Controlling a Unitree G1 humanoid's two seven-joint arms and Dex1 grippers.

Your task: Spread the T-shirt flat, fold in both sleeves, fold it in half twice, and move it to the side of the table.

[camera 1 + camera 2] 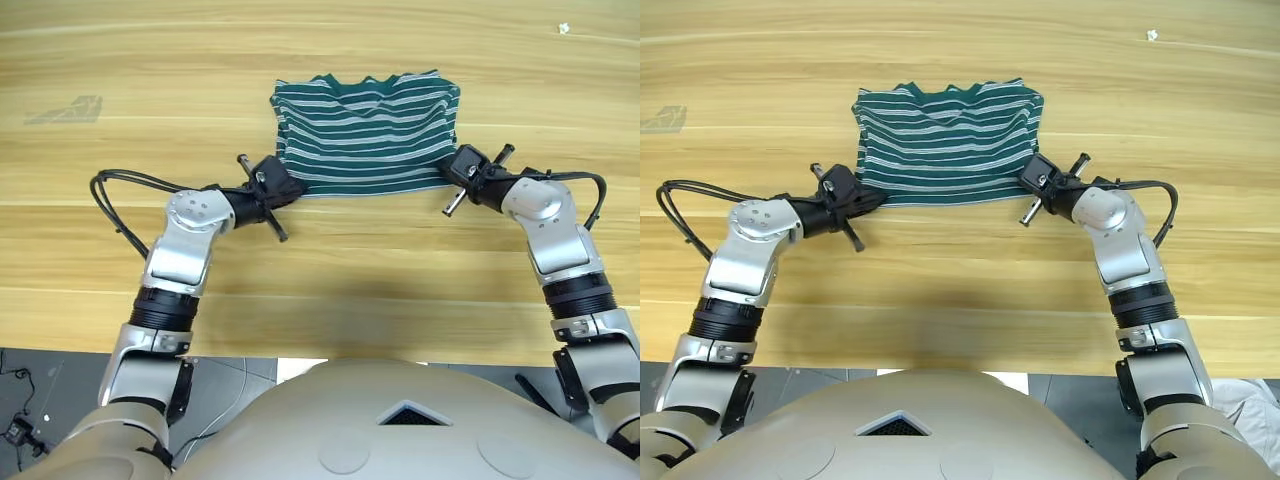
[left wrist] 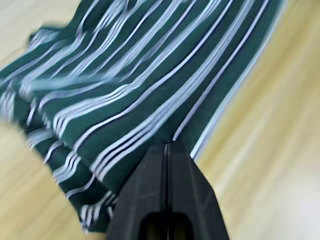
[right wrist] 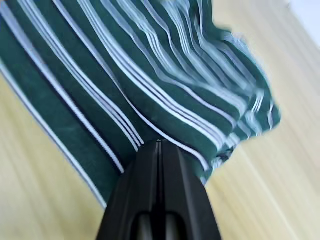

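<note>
I saw the folded, green-striped T-shirt (image 1: pixel 365 135) lying on the wooden surface (image 1: pixel 320 250), centred toward the far side. My left claw (image 1: pixel 286 185) was pinched tight on the shirt's near left corner, and my right claw (image 1: pixel 450 171) was pinched tight on its near right corner.

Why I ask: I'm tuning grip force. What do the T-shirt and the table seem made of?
T-shirt: soft knit cloth, probably cotton jersey, matte; it wrinkles and bunches at the edges. Table: wood or wood-look laminate, smooth with a slight sheen; long grain lines and plank seams show.
</note>
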